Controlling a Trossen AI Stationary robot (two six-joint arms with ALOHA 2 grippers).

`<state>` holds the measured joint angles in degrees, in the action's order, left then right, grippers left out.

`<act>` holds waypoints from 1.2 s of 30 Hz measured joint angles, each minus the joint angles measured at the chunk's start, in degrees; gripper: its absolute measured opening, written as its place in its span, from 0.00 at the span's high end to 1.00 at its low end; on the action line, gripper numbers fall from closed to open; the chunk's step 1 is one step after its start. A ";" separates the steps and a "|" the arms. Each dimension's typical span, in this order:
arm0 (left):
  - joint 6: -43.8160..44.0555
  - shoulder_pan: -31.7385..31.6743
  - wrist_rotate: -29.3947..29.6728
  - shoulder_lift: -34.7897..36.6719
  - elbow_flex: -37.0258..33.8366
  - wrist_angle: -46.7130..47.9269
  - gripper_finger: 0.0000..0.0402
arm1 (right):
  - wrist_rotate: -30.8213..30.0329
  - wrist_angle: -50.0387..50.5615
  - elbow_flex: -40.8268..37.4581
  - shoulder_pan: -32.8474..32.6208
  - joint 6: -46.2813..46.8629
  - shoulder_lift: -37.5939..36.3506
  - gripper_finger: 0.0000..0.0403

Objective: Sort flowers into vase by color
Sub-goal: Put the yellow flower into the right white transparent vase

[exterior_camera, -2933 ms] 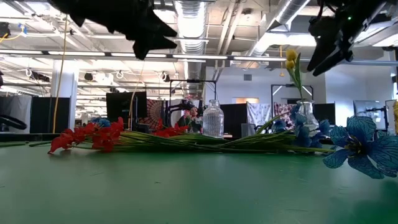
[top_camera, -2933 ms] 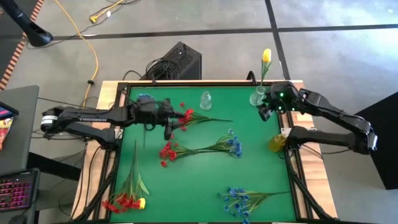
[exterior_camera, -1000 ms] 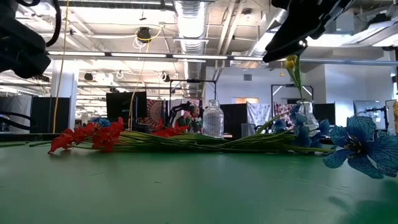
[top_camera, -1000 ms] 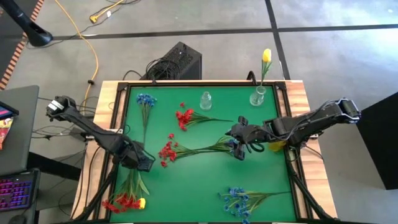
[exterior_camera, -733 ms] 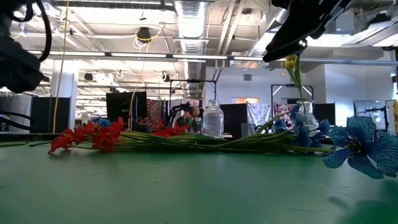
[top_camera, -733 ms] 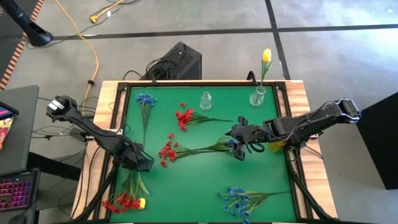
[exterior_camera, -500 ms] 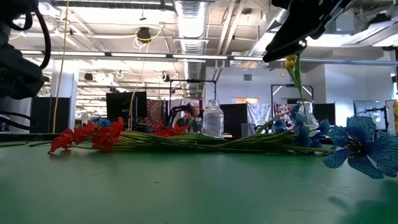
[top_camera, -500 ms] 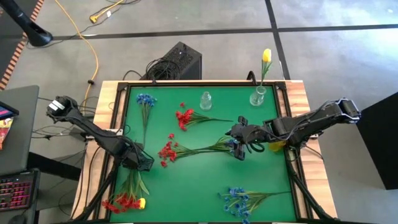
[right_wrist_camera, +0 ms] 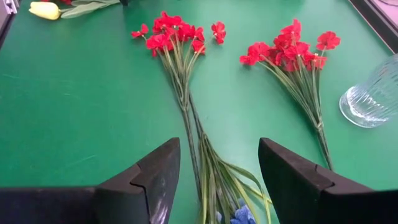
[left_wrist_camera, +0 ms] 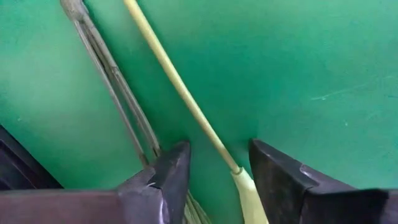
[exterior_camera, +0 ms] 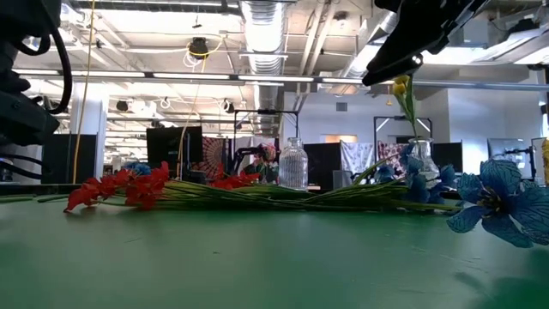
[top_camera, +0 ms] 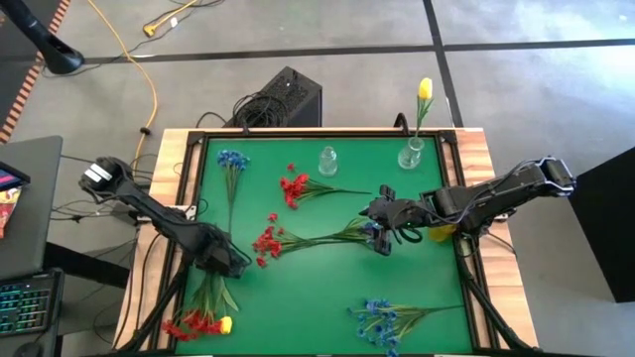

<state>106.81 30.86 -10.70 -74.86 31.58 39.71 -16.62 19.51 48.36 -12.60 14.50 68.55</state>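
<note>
- While the left gripper (top_camera: 224,263) sits low at the table's left edge, its jaws stand apart and hold nothing; in the left wrist view a pale yellow-green stem (left_wrist_camera: 180,93) runs up between the two fingers (left_wrist_camera: 168,174) without touching either.
- Just outside one finger, thin brown-green stems (left_wrist_camera: 112,81) lie on the green mat (top_camera: 317,288).
- Beyond the left jaws, toward the table's near left corner, lies a bundle of red blooms (top_camera: 196,322) with one yellow bud (top_camera: 226,323) beside it.
- The right gripper (top_camera: 382,220) hovers over the middle right of the mat, jaws spread wide and empty.
- Directly ahead of the right jaws, in the right wrist view, a red spray (right_wrist_camera: 174,34) lies with its stems leading back between the fingers; blue blooms (right_wrist_camera: 239,214) lie at the stem end nearest the jaws.
- To one side of the right jaws a second red spray (right_wrist_camera: 292,50) lies next to a clear glass vase (right_wrist_camera: 373,96).
- Farther off, a blue spray (top_camera: 231,161) lies at the far left of the mat, and another blue spray (top_camera: 382,317) lies near the front edge.
- A second glass vase (top_camera: 411,154) at the far right holds one upright yellow flower (top_camera: 425,89).
</note>
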 joint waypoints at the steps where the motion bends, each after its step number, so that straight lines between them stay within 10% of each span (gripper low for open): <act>1: -0.41 -0.03 0.18 -0.05 0.39 0.19 0.65 | 0.00 -0.02 0.00 0.00 0.00 0.00 0.39; 13: -2.48 -0.03 3.14 -0.03 0.66 -0.05 0.97 | 0.00 -0.34 0.00 0.00 0.02 0.00 0.39; 20: -2.53 -0.03 6.32 0.82 0.66 0.02 1.00 | 0.01 -0.35 0.00 0.00 0.02 -0.02 0.39; 36: -15.63 -0.12 36.89 19.33 0.56 -19.28 1.00 | 0.05 -2.27 -0.02 -0.02 0.06 -0.02 0.39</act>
<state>91.18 30.74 26.19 -55.53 32.14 20.42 -16.57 17.24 48.34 -12.62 14.56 68.53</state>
